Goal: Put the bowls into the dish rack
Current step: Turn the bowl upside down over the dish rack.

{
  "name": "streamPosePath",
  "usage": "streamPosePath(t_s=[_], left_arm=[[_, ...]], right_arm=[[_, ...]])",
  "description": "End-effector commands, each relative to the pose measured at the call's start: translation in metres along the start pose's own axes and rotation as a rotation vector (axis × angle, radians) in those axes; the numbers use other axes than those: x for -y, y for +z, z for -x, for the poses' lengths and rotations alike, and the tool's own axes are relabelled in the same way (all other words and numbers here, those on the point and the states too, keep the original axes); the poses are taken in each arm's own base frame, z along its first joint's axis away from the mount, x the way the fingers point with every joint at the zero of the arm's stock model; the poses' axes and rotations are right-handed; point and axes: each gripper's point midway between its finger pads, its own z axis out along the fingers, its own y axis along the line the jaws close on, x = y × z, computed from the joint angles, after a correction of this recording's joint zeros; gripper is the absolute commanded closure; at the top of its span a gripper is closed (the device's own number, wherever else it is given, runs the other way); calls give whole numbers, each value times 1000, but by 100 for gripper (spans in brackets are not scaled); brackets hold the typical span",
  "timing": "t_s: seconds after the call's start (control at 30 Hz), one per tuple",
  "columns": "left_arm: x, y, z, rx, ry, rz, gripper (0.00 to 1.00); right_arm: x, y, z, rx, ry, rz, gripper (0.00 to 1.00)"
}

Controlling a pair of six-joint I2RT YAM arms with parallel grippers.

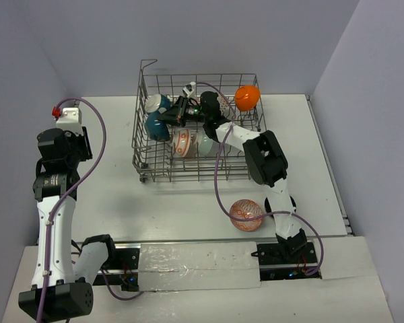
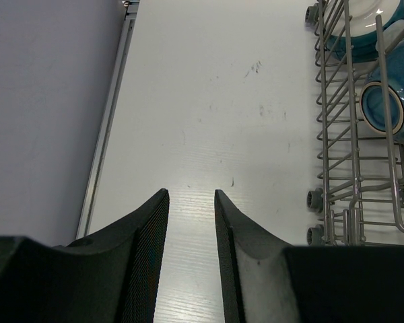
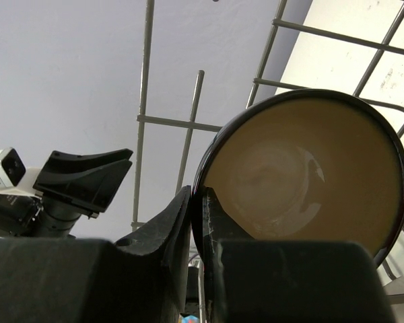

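The dish rack [image 1: 147,151] stands at the back middle of the table, and its wire side [image 2: 326,134] shows in the left wrist view. Inside stand two teal bowls [image 1: 156,125] [image 2: 384,108], an orange-patterned bowl [image 1: 182,143], a pale bowl [image 1: 207,142] and a bowl with an orange underside [image 1: 248,97]. My right gripper [image 1: 170,116] [image 3: 196,195] reaches into the rack, shut on the rim of the teal bowl with a tan inside [image 3: 303,168], held on edge. A red-patterned bowl [image 1: 246,214] lies on the table. My left gripper [image 1: 73,134] [image 2: 192,194] hovers left of the rack, open with nothing between its fingers.
Walls close in the table on the left, back and right. A metal rail [image 2: 108,128] runs along the table's left edge. The right arm's purple cable [image 1: 219,175] loops over the rack's front. Both arm bases [image 1: 188,259] sit at the near edge.
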Motion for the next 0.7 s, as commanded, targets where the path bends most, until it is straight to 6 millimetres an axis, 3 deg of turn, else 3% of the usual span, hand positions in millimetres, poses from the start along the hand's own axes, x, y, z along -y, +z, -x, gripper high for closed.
streamPosePath(t_s=[0.0, 0.5, 0.67], left_arm=[[1, 0, 9, 38, -28, -11, 61], [5, 3, 4, 31, -45, -35, 61], [5, 3, 3, 31, -48, -35, 61]], right_arm=[[-14, -5, 11, 42, -84, 28, 100], [11, -31, 33, 104, -80, -43, 95], [17, -31, 34, 104, -61, -50, 100]])
